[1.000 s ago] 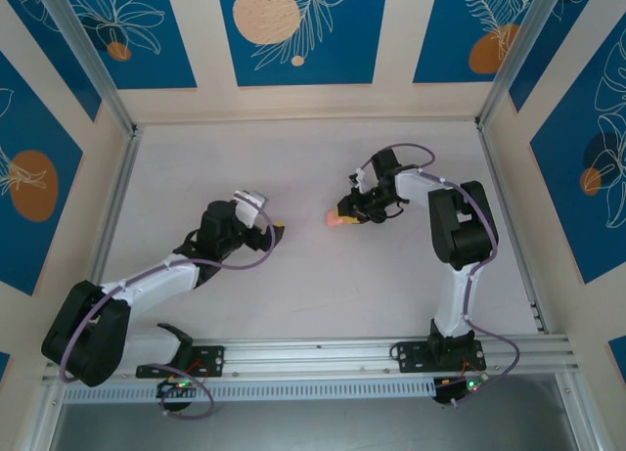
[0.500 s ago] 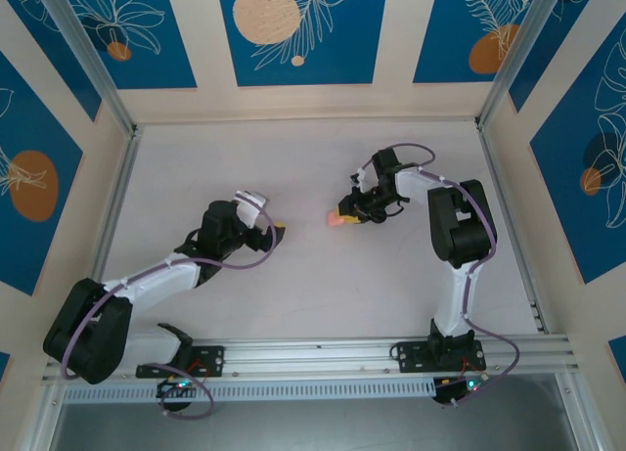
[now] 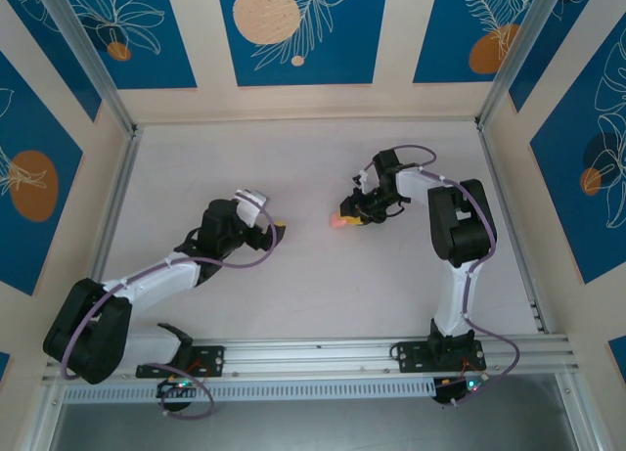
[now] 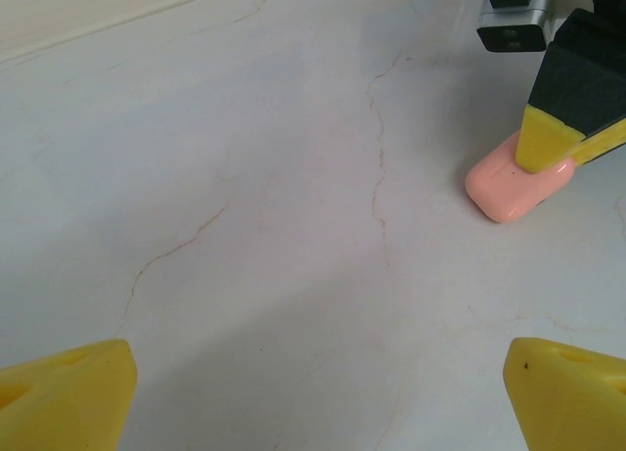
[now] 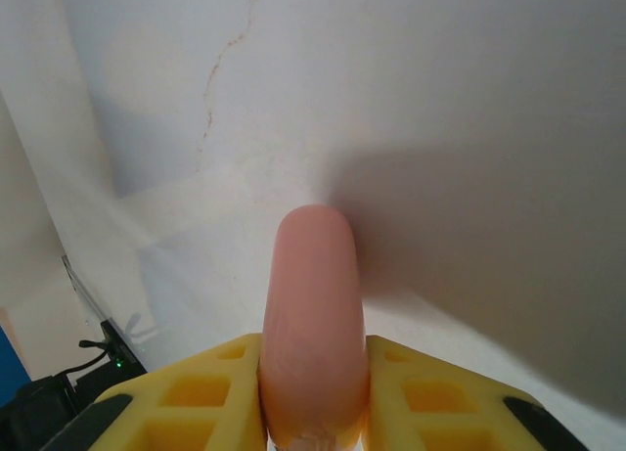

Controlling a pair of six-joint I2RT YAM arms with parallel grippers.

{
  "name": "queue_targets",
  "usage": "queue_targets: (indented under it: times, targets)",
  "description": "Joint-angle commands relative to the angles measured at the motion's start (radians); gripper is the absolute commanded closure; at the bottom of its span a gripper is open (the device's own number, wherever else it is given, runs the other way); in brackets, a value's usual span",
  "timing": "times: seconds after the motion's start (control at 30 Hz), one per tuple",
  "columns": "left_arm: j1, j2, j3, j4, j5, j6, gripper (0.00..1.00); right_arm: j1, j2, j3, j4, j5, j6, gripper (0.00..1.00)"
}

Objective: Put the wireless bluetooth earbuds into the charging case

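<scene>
Pink case [image 4: 511, 189], white veined table [image 4: 245, 177]

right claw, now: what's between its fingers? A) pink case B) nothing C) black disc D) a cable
A: the right wrist view shows the pink case wedged between the right claw's yellow fingers, while the left claw stands open, apart from it.

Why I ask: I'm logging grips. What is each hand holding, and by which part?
The right hand pinches the pink case by its two sides, near one end. The left hand is open and empty.
</scene>
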Motion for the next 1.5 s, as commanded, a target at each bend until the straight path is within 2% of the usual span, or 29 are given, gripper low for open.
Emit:
queue_targets:
  times: [0.0,0.37,0.7,0.93,1.07,1.23,1.27,1.3,1.47]
  targets:
    - [-0.003,-0.011,0.025,-0.016,0.015,0.010,0.04,-0.006,0.013,0.016,-0.032,0.009,0.012,0.69]
    - [-0.003,-0.029,0.029,-0.041,0.006,0.023,0.04,-0.001,-0.032,0.024,-0.071,0.083,0.013,0.60]
    - [-0.003,-0.045,0.059,-0.102,-0.016,0.026,0.03,0.013,-0.086,0.049,-0.123,0.167,-0.002,0.56]
    - [0.003,-0.051,0.119,-0.187,-0.085,0.039,0.01,0.025,-0.197,0.066,-0.160,0.238,-0.015,0.55]
    - [0.023,-0.056,0.182,-0.254,-0.154,0.058,0.00,0.023,-0.326,0.064,-0.161,0.342,-0.037,0.51]
    - [0.089,-0.065,0.238,-0.290,-0.212,0.056,0.00,-0.001,-0.529,-0.021,-0.042,0.485,-0.068,0.39]
    - [0.107,-0.068,0.243,-0.291,-0.224,0.049,0.00,-0.010,-0.572,-0.052,0.000,0.499,-0.083,0.28]
    - [0.129,-0.074,0.245,-0.292,-0.233,0.041,0.00,-0.020,-0.610,-0.089,0.042,0.519,-0.096,0.01]
    - [0.219,-0.099,0.201,-0.241,-0.309,-0.004,0.00,-0.066,-0.775,-0.320,0.314,0.625,-0.191,0.01]
